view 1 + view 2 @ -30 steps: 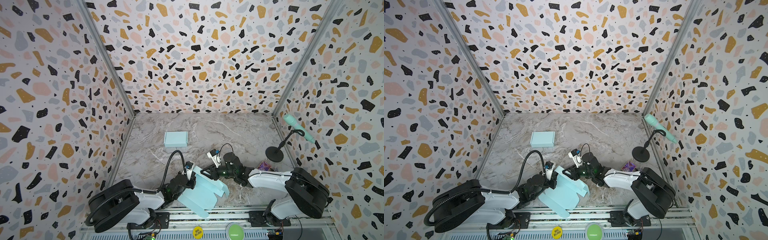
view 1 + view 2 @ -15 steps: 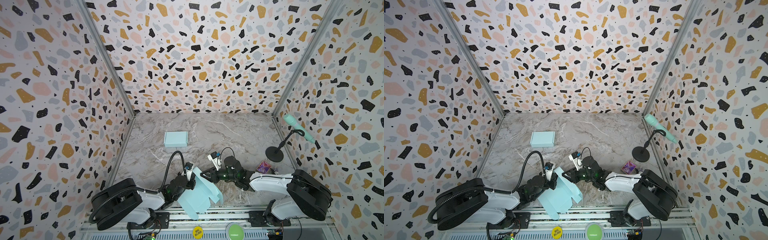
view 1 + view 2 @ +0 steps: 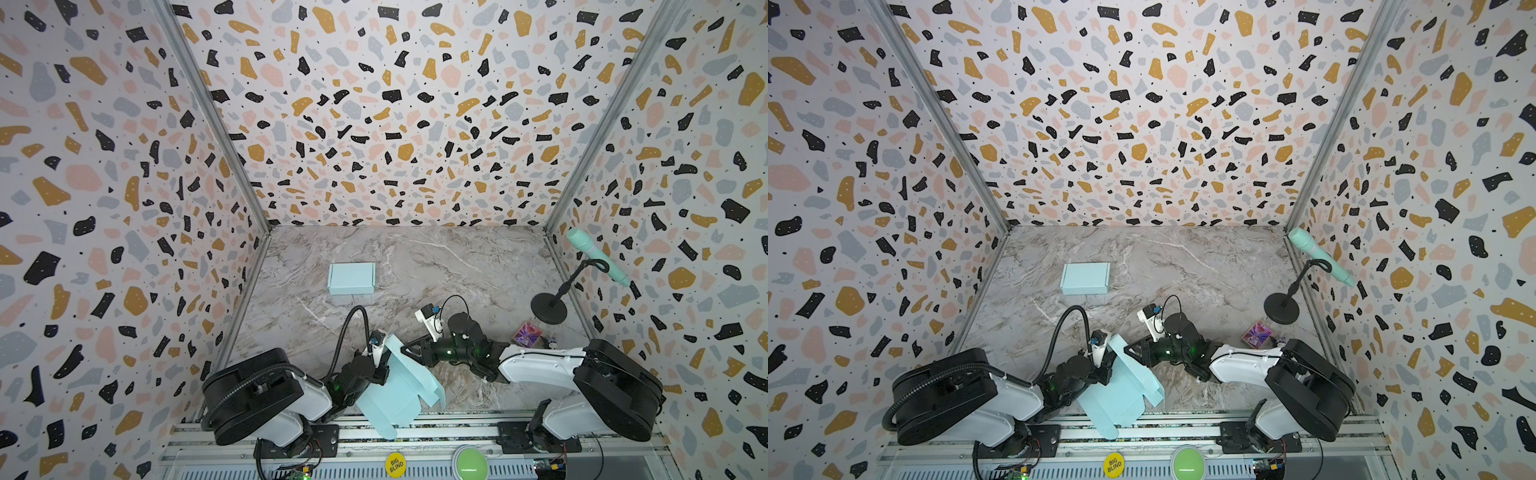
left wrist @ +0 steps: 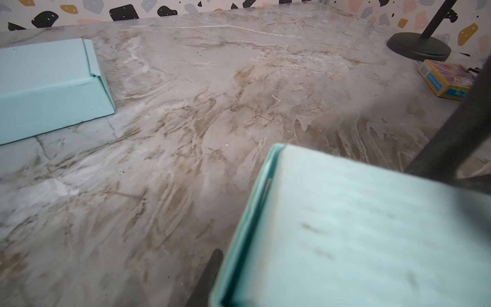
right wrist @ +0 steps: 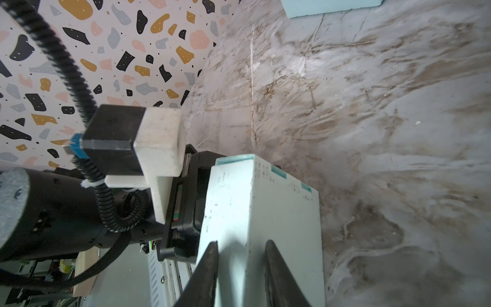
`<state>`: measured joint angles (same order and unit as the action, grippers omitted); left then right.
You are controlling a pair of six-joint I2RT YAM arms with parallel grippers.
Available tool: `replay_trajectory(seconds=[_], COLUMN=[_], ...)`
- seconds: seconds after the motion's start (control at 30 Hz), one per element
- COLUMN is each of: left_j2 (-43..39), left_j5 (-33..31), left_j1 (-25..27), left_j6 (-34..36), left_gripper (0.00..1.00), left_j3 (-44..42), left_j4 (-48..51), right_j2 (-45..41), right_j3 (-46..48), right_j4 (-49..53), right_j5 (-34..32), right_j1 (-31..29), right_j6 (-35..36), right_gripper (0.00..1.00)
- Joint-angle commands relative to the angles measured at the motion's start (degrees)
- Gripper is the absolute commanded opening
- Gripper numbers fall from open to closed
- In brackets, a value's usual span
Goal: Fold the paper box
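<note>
The light blue paper box [image 3: 399, 395] is partly folded and stands tilted at the table's front, its lower end over the front rail. My left gripper [image 3: 383, 366] is at its upper left wall. In the left wrist view one of its fingers [image 4: 211, 268] lies along the box's [image 4: 358, 226] outer wall; the other is hidden behind the panel. My right gripper [image 3: 409, 352] reaches in from the right. Its fingers stand apart [image 5: 241, 243], tips against the box [image 5: 281, 212], one on each side of a folded edge.
A finished light blue box [image 3: 351, 278] lies at the back left. A microphone stand [image 3: 548, 307] and a small colourful carton [image 3: 527, 333] sit by the right wall. A metal rail with a yellow button [image 3: 395, 463] and a green button [image 3: 469, 463] runs along the front.
The paper box was already tilted and has turned a little. My right gripper has hardly moved. The left arm has turned with the box.
</note>
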<state>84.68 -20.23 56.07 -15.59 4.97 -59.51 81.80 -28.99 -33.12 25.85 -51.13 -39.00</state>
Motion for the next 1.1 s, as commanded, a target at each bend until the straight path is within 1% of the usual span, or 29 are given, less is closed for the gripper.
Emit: replay_trajectory(seconds=[0.0,0.17,0.23,0.27,0.4,0.57,0.7,1.0,1.07], left_j2=[2.2,6.1,6.9,7.0,6.8,6.0,6.4,8.2,9.6], left_j5=[-0.9,-0.8,-0.2,-0.2,-1.3,-1.3,-1.2,0.4,0.6], left_j1=[0.4,0.4,0.4,0.4,0.5,0.7,0.7,0.9,0.9], left_j6=[0.9,0.4,0.3,0.2,0.0,0.2,0.1,-0.7,-0.6], left_gripper=[0.27,0.19,0.14,0.13,0.13,0.2,0.22,0.22,0.2], left_j3=[1.2,1.6,1.4,1.2,0.7,1.0,1.1,2.0,2.9], left_j4=[-6.0,-9.5,-10.7,-11.1,-12.0,-10.9,-11.6,-14.6,-14.7], right_j2=[-1.1,-1.7,-2.2,-2.5,-2.4,-2.9,-4.0,-6.1,-5.5], right_j3=[1.4,3.1,3.9,4.2,5.7,6.9,7.9,11.3,11.7], right_j4=[-0.5,-3.3,-4.7,-5.0,-7.9,-8.4,-8.2,-10.1,-11.0], right_j5=[0.1,0.4,0.3,-0.3,-1.1,-2.8,-4.3,-5.7,-5.6], right_j1=[-0.3,-0.3,-1.0,-1.7,-3.1,-3.2,-2.3,-0.3,-0.2], right_j6=[-1.4,-4.6,-6.5,-7.4,-10.3,-11.3,-12.0,-14.3,-14.9], right_gripper=[0.31,0.3,0.3,0.3,0.3,0.3,0.3,0.31,0.3])
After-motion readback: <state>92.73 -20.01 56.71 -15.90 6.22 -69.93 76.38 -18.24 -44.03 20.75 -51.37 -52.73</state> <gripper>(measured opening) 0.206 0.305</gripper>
